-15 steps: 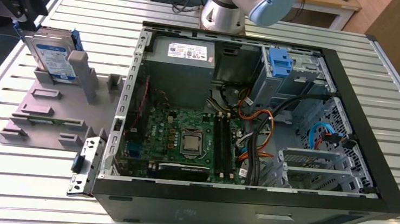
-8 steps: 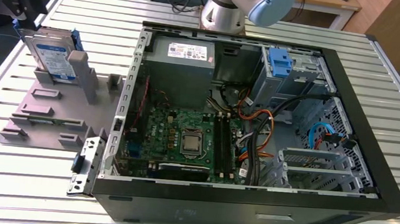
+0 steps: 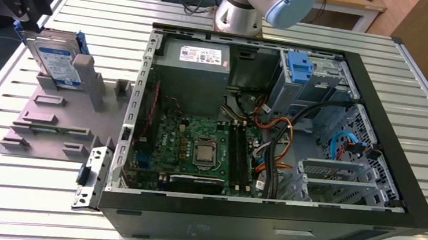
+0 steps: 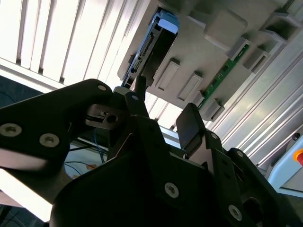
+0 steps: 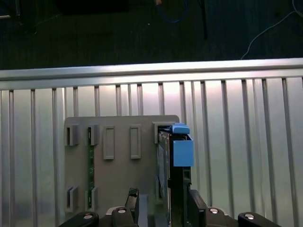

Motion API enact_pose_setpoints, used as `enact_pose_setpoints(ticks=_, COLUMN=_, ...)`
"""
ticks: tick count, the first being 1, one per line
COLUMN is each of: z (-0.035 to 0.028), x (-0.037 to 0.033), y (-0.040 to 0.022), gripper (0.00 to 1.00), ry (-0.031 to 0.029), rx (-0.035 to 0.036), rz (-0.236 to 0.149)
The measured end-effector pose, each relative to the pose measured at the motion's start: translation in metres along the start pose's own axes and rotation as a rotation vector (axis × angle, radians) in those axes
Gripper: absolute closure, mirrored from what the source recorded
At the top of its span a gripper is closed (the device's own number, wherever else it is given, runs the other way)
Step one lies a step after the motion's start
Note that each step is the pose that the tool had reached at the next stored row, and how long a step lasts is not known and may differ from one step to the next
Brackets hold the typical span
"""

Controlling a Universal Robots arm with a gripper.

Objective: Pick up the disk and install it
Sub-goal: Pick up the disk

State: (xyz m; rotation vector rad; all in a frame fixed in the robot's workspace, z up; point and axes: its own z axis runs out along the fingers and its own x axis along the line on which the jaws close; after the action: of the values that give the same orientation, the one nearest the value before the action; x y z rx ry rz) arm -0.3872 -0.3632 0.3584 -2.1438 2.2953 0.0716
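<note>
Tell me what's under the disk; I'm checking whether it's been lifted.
The disk stands upright in a slot of the grey holder, which lies on the slatted table. Its bottom edge is hidden inside the slot.

The exterior view looks down steeply across the counter (image 3: 36, 209); both wrist views, close in, share the holder (image 5: 120, 179) (image 4: 222, 42) and disk (image 5: 165, 161) (image 4: 156, 45).

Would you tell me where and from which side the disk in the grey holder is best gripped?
I'd take the disk by its top edge, from straight above, clamping its broad faces: it stands upright in the holder, which covers its lower part. The open gripper hangs above it.
</note>
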Motion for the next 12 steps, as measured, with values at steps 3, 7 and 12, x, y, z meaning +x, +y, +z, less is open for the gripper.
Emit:
enact_pose_setpoints(ticks=3, z=0.0008, x=-0.0006, y=0.0, gripper=0.47, ry=-0.0008, rx=0.0008, rz=0.027)
enact_pose_setpoints(ticks=7, z=0.0037, x=-0.0006, y=0.0013, gripper=0.47, ry=-0.0009, rx=0.0008, rz=0.027)
enact_pose_setpoints(ticks=12, z=0.0044, x=-0.0006, y=0.0018, gripper=0.47, ry=-0.0009, rx=0.0008, rz=0.028)
